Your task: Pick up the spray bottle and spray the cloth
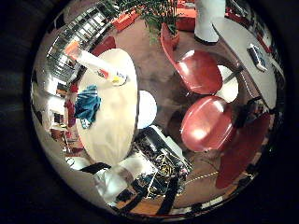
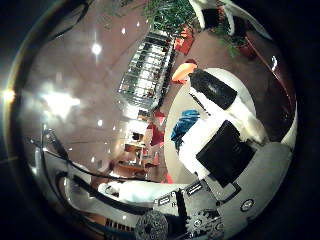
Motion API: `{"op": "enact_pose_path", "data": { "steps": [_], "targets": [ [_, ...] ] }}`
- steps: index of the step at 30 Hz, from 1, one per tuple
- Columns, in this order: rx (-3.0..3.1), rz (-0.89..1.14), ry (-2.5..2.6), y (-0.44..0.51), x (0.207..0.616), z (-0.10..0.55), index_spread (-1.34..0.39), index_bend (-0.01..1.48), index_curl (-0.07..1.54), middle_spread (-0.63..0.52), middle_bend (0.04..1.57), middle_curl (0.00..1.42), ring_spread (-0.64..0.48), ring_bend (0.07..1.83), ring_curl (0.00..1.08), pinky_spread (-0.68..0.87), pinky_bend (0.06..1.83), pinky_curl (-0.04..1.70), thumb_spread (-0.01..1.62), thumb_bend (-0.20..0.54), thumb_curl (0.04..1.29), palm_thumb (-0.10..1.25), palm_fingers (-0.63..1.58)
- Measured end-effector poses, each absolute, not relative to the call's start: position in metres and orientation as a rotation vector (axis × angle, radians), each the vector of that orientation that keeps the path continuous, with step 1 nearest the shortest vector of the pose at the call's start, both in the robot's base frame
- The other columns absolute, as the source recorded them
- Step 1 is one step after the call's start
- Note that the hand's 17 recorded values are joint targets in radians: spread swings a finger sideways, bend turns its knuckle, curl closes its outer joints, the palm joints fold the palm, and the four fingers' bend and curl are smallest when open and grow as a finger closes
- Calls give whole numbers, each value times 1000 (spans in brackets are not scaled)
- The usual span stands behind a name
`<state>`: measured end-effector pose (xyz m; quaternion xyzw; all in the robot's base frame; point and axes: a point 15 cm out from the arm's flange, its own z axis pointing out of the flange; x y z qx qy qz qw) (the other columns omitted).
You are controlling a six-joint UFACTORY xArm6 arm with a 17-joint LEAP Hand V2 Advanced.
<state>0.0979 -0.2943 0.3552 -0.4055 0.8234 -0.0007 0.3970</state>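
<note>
The spray bottle (image 1: 96,63), white with an orange head, stands on the round cream table (image 1: 112,130) near its edge. A teal-blue cloth (image 1: 88,105) lies crumpled on the same table, a short way from the bottle and apart from it. My hand (image 2: 220,135) is well above the table, with its white and black fingers (image 2: 212,87) reaching out fairly straight and holding nothing. Past those fingers in the thumb side view I see the cloth (image 2: 182,125) and the bottle's orange head (image 2: 181,72), partly hidden.
Two red chairs (image 1: 201,70) (image 1: 205,123) and a white stool (image 1: 147,109) stand beside the table. A potted plant (image 1: 163,23) and a second pale table (image 1: 243,46) carrying a small device (image 1: 257,55) lie farther off. The arm's base (image 1: 154,168) sits by the table's edge.
</note>
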Motion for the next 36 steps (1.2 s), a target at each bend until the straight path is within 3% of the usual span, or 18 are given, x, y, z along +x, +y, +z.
{"op": "enact_pose_path", "data": {
  "steps": [36],
  "targets": [
    [-1009,22,2077,-297,97,347,-366,197,501,-171,415,544,-23,533,186,348,198,180,1222,-11,355,865,562]
  ]
}}
